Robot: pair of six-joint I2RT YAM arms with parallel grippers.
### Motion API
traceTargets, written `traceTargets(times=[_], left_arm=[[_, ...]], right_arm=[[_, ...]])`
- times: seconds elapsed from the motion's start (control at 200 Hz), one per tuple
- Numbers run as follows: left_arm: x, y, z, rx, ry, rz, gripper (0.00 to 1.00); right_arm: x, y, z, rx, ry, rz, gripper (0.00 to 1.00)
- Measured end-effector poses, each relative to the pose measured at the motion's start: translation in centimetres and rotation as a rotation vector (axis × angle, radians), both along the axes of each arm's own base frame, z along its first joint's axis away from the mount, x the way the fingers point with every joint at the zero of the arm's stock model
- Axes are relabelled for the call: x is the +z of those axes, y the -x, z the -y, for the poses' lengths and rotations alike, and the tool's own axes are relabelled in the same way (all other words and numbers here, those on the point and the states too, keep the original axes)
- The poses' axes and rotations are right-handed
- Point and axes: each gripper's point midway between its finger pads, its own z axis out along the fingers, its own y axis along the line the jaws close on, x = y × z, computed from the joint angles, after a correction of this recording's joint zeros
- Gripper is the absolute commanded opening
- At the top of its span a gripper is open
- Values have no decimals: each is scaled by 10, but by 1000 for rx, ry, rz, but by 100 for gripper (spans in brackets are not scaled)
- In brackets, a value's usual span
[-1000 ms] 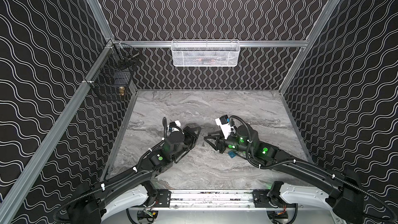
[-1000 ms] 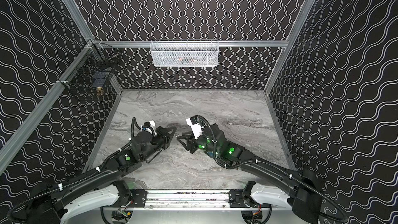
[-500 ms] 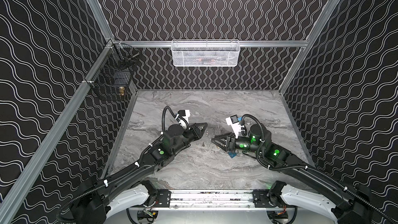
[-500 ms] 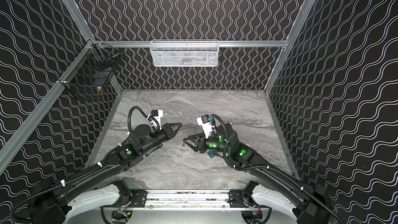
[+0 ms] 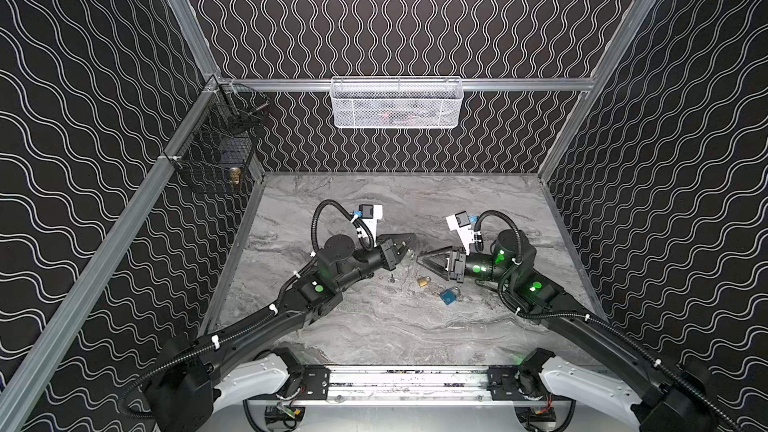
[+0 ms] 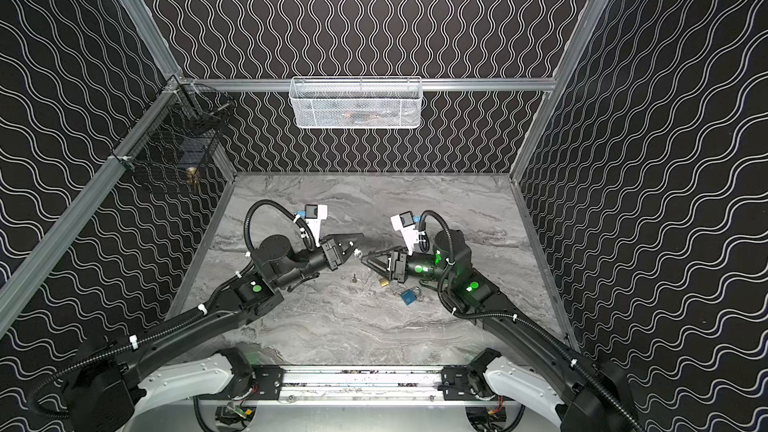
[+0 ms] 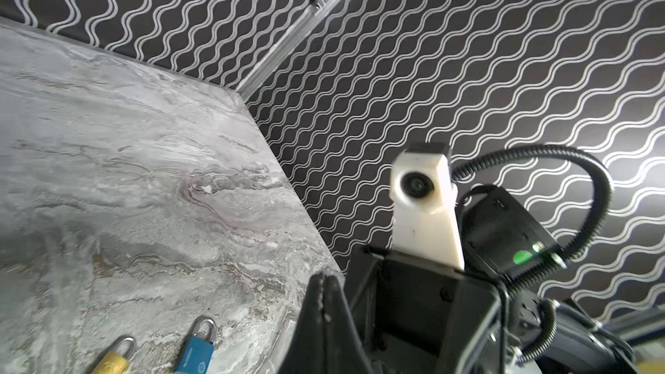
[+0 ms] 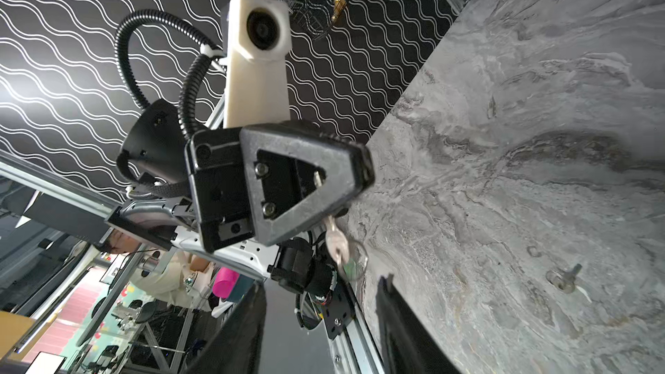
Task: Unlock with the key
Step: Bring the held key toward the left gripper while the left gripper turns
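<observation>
My left gripper [image 5: 409, 239] is shut on a small silver key [image 8: 336, 242], which hangs below its fingertips with a ring on it; the key [image 6: 356, 252] shows in a top view too. My right gripper [image 5: 420, 258] stands open, its tips facing the left gripper's from close by, with nothing between them. A brass padlock [image 5: 423, 282] and a blue padlock [image 5: 449, 295] lie on the marble table under the right gripper. In the left wrist view the shut left gripper [image 7: 324, 278] hovers above both padlocks. In the right wrist view the right gripper [image 8: 320, 287] has a wide gap.
A second key [image 5: 391, 278] lies loose on the table left of the brass padlock. A white mesh basket [image 5: 397, 103] hangs on the back wall and a black wire basket [image 5: 216, 160] on the left wall. Patterned walls enclose the table.
Both arms have risen and swung toward the back. The right gripper drew away to the right, uncovering the padlocks and the loose key. The left gripper stayed shut.
</observation>
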Motion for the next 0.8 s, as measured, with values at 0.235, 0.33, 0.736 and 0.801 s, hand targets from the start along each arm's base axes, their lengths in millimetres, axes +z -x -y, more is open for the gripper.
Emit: traceTargets(times=[0.235, 0.33, 0.736, 0.801], left_arm=[[7, 4, 4, -31, 24, 27, 0], [9, 4, 4, -35, 25, 33, 0], [16, 4, 5, -41, 28, 67, 0], [15, 4, 6, -42, 26, 65, 0]], right_arm=[[2, -3, -5, 36, -26, 4, 46], [4, -3, -7, 52, -42, 2, 43], [3, -4, -14, 99, -69, -6, 31], [4, -4, -15, 102, -76, -7, 27]])
